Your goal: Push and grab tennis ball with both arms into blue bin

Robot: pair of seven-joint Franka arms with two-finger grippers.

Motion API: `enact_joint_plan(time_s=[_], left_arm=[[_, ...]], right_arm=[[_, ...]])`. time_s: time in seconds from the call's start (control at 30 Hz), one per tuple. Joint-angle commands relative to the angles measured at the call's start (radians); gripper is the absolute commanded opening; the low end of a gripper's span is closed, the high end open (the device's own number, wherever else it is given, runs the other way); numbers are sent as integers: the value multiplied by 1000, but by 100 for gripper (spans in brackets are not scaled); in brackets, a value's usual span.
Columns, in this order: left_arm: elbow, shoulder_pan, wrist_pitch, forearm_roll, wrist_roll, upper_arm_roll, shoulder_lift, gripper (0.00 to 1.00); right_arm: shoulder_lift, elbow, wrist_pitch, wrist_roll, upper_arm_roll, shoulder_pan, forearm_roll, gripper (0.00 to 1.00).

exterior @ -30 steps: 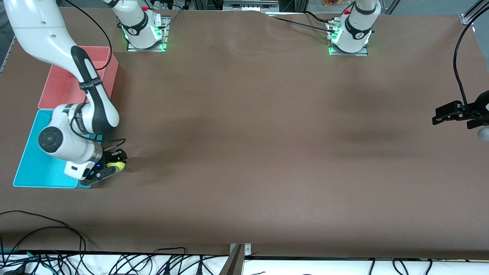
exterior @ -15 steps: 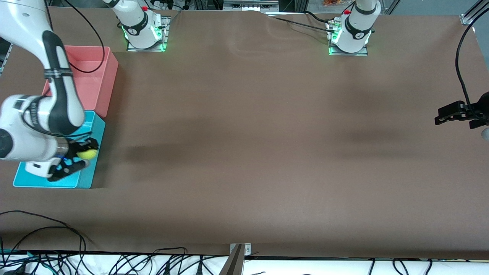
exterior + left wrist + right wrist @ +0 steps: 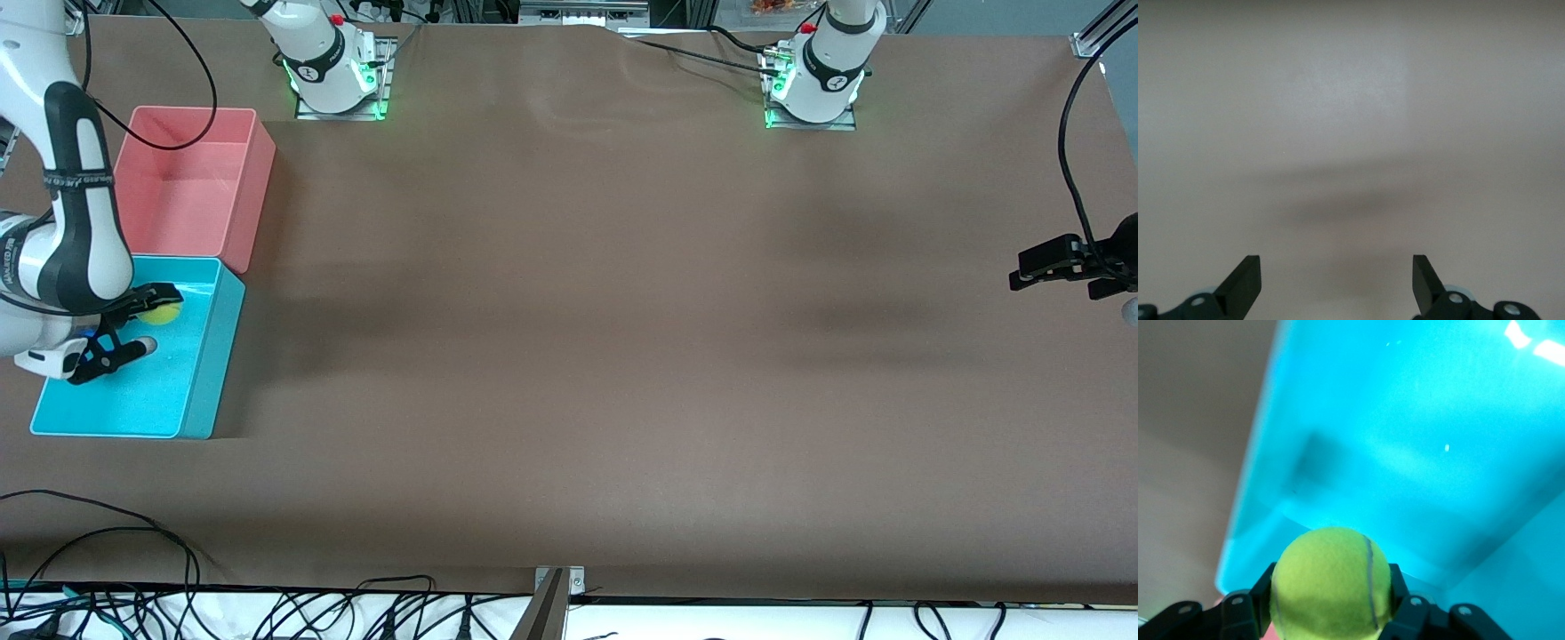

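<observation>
Clamping the tennis ball, the right tool hovers over the blue bin; the left tool, jaws apart, waits, arm cut off.

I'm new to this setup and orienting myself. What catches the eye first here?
The fuzzy yellow-green tennis ball, clamped in the right tool over the cyan-blue plastic bin at the right arm's end. A pink bin sits beside it; the left tool waits open over bare brown table.
</observation>
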Motion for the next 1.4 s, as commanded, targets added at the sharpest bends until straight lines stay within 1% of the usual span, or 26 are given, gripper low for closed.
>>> enact_joint_plan(time_s=[0.0, 0.1, 0.2, 0.23, 0.27, 0.3, 0.33, 0.37, 0.4, 0.67, 0.8, 1.07, 1.23, 1.3, 1.37], left_arm=[[4, 5, -12, -16, 13, -1, -9, 100], [1, 5, -12, -5, 17, -3, -9, 100], [-5, 5, -12, -5, 19, -4, -12, 100], [-7, 4, -12, -5, 19, -4, -15, 100], [-8, 4, -12, -5, 19, -6, -17, 100], [-10, 1, -12, -5, 19, -6, -20, 100], [-13, -1, -15, -5, 19, -6, -21, 100], [-20, -1, -16, -5, 19, -7, -24, 100], [-29, -2, -16, -5, 17, -7, -32, 100], [-31, -5, -10, -5, 6, -4, -32, 100], [-28, -2, -10, -5, 6, -4, -29, 100], [-20, -7, -9, -8, 3, -1, -27, 100], [-28, -33, -4, -5, 3, 17, -32, 100], [-28, -61, -4, -8, 3, 35, -38, 100], [-39, -105, -4, -8, 5, 81, -67, 100]], right_arm=[[38, -8, 52, -26, 8, -25, -3, 24], [74, -2, 94, -28, 8, -34, 11, 25], [87, -2, 109, -28, 8, -44, 17, 25], [90, -2, 111, -26, 9, -44, 19, 27], [93, -2, 112, -26, 9, -44, 19, 32], [99, -2, 115, -26, 9, -44, 19, 41], [104, -1, 118, -25, 9, -44, 20, 61], [105, 1, 120, -18, 9, -44, 23, 87], [105, 1, 119, -14, 11, -44, 30, 100], [85, 18, 102, -8, 12, -34, 43, 100], [53, 47, 27, 9, 15, -24, 43, 100], [32, 191, -167, 87, 17, 1, 42, 100], [27, 295, -286, 190, 17, 39, 36, 100], [27, 338, -331, 231, 15, 61, 31, 100], [25, 373, -372, 273, 8, 90, 30, 100]])
